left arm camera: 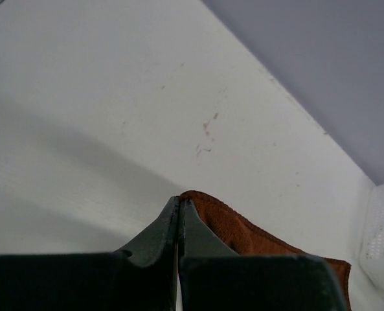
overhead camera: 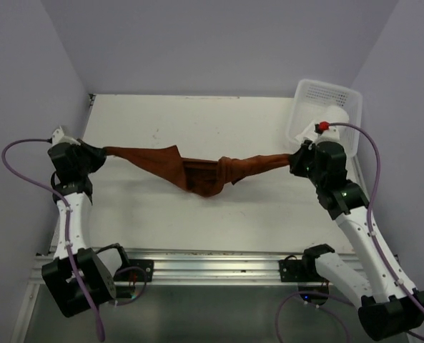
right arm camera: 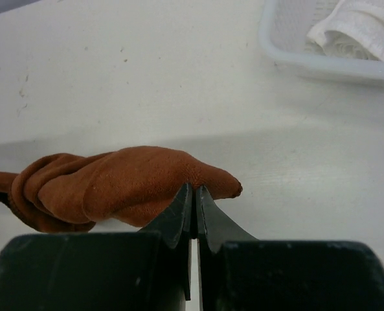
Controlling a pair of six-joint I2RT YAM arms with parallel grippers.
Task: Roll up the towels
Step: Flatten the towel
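A rust-brown towel (overhead camera: 197,171) is stretched across the table between both arms, twisted and sagging in the middle. My left gripper (overhead camera: 101,152) is shut on its left corner, with brown cloth (left arm camera: 243,230) showing past the pinched tips (left arm camera: 179,204). My right gripper (overhead camera: 295,158) is shut on the bunched right end (right arm camera: 127,181), and its tips (right arm camera: 195,192) are pressed together in the cloth. A white towel (right arm camera: 357,29) lies crumpled inside the basket (overhead camera: 308,114) at the back right.
The white perforated basket (right arm camera: 321,65) stands at the table's back right corner, close behind my right gripper. Purple-grey walls enclose the white table (overhead camera: 197,121) on three sides. A metal rail (overhead camera: 212,264) runs along the near edge.
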